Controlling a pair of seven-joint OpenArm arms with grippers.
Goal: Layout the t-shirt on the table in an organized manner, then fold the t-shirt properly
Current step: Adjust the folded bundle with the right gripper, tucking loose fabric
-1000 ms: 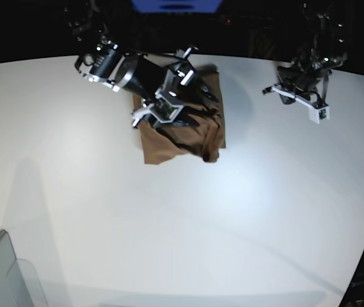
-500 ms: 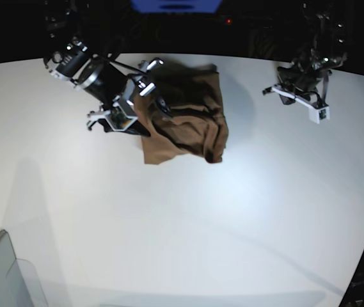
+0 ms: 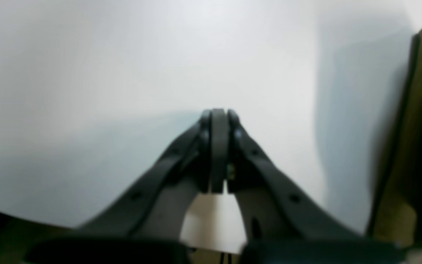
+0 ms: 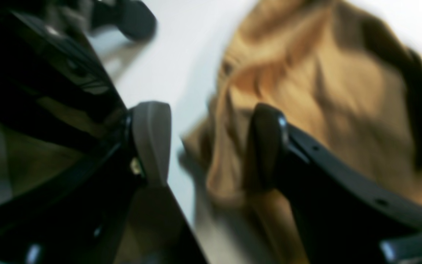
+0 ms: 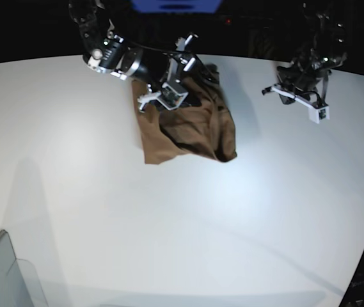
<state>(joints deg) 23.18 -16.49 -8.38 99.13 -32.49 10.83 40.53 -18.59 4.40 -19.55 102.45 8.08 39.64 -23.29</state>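
Near the far edge of the tabletop [image 5: 188,224] lies the brown t-shirt [image 5: 188,128], bunched into a wrinkled heap and not yet spread flat. The right end effector [image 4: 211,146] hangs over its far side with the jaws wide apart; one finger is over the cloth, but nothing is gripped. The left end effector [image 3: 218,146] is fully closed on nothing, well apart from the shirt, above bare tabletop.

The step in hand seems to be laying the shirt out. To do it well, I think the right arm should pinch only one layer at a clear edge or corner, and pull it outward low and slowly; the left arm could hold the opposite side so the heap does not slide.

No brand, label or readable writing is visible on the shirt.
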